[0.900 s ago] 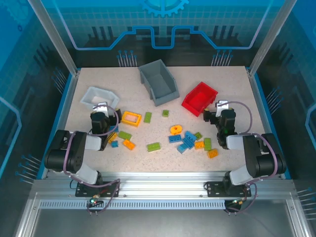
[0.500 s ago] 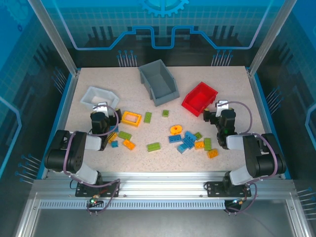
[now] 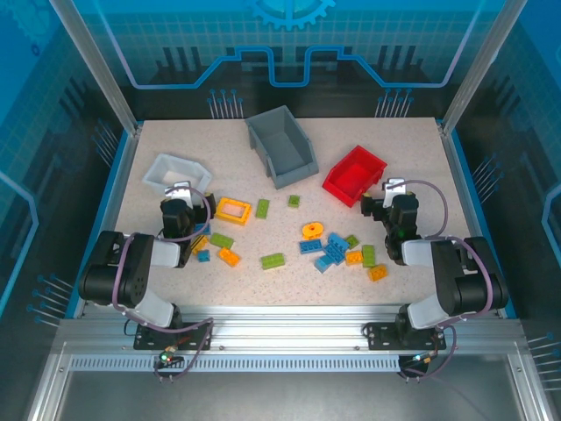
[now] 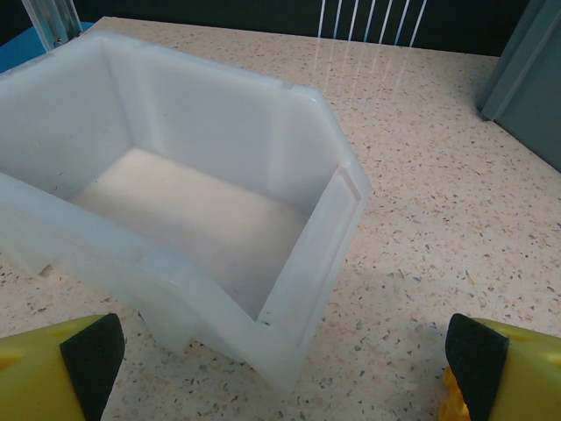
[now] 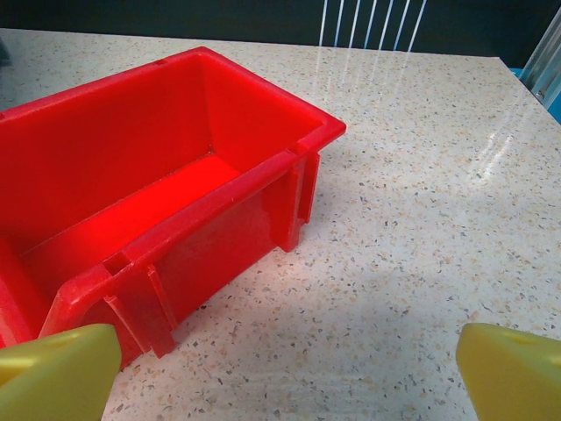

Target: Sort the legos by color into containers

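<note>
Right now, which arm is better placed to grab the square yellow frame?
Probably left: the left end effector, open, sits beside the yellow frame; the right end effector is far across, by the red bin.

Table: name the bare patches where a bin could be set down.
Bare: the far-right corner behind the red bin; the gap between white bin and grey bin; the near strip of table. Crowded: legos across the middle.

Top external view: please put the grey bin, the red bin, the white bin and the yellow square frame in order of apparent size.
1. grey bin, clearly the largest.
2-3. red bin and white bin look about alike; I would not rank them.
4. yellow square frame, the smallest.
</note>
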Available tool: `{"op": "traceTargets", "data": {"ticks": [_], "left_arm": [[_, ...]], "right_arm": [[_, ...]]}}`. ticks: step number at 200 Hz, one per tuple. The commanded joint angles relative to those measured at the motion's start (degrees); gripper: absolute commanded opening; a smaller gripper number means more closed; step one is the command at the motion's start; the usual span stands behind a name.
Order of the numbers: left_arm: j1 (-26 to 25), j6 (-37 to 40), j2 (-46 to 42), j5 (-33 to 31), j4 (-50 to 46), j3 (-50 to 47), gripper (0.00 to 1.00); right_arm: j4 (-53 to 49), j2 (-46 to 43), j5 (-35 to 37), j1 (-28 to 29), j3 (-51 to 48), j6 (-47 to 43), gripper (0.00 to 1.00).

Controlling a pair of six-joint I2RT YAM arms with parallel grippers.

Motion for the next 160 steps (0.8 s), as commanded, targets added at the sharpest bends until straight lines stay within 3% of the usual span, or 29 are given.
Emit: {"op": "traceTargets", "data": {"ticks": [1,25,45,55,68,76,87,95,105,121,135,160], "left_arm": [[-1.92,2.34,-7.82,-3.09,1.46,-2.58,0.99],[-8.19,5.5,-26.26,-11.54,-6.75,-3.86,0.99],[-11.48,4.21,-38.14,-14.69,-24.47,3.87,0.99],[-11.65,-2.36,-40.52,-18.74,-35.61,10.59,0.99],[-10.97,-21.68,-40.92,-24.25,-63.12,21.94,0.99],[-9.11,-27.89,-39.9,-21.08,-71.79,26.68,0.99],[-0.91,-29.79,-36.95,-3.53,-75.22,30.52,0.99],[4.7,-34.48,-31.58,2.8,-82.76,35.14,0.99],[8.53,-37.24,-24.43,4.88,-92.85,42.07,0.99],[11.69,-36.23,-15.25,6.38,-99.26,49.12,0.99],[13.92,-36.0,-10.13,9.5,-98.61,51.18,0.99],[14.86,-34.46,-0.4,9.71,-95.73,54.94,0.93]], "right_arm": [[-8.58,-6.74,-0.79,-0.51,2.51,0.33,1.0],[-18.92,-21.8,-1.0,0.83,5.01,0.8,1.0],[-28.97,-34.39,1.37,5.57,11.95,1.45,1.0],[-37.22,-36.98,2.81,7.67,18.16,5.06,1.0],[-53.58,-36.23,3.02,7.41,27.99,18.24,1.0],[-62.48,-34.63,2.34,6.63,33.04,25.98,1.0],[-68.71,-32.03,-5.25,4.26,36.92,30.38,1.0],[-70.85,-29.85,-11.29,3.52,39.37,30.37,1.0],[-74.96,-27.17,-12.49,4.26,42.25,31.73,0.99],[-78.54,-23.89,-12.35,6.24,44.76,33.04,0.85],[-80.56,-20.33,-12.92,7.33,46.76,33.2,0.78],[-84.3,-12.7,-14.62,7.46,49.92,33.42,0.77]]}}
